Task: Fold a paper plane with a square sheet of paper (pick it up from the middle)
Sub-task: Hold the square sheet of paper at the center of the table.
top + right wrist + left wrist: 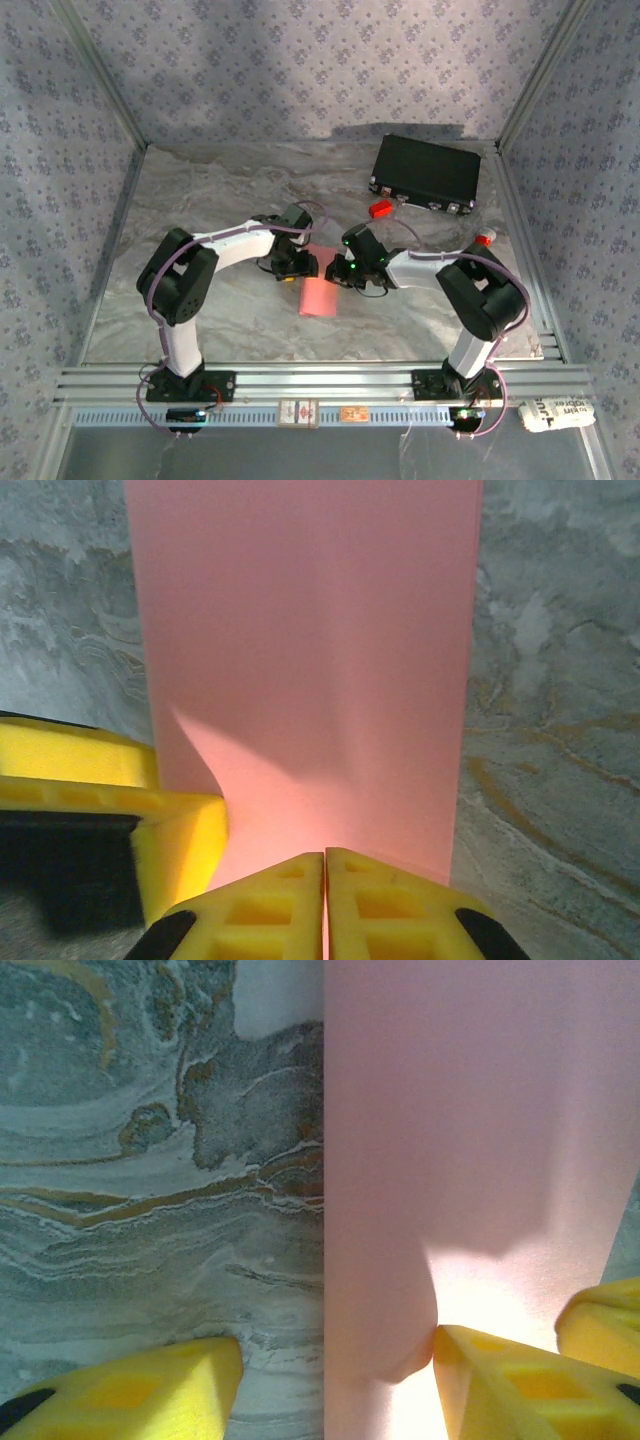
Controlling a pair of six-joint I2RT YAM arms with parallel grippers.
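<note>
Now right fingers (270, 910) pinch the pink paper (310, 660); left fingers (130, 1400) stand open astride its edge.

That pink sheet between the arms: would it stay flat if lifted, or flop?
Probably flop: the pink sheet dents where a yellow fingertip pushes its edge. Likely very light, being so thin. On the smooth marbled table it might slide when pushed.

You're looking at smooth, matt pink paper (310, 680) on a marbled stone-look tabletop (560, 730), dull yellow plastic jaws, and a matt black case (425, 172).
</note>
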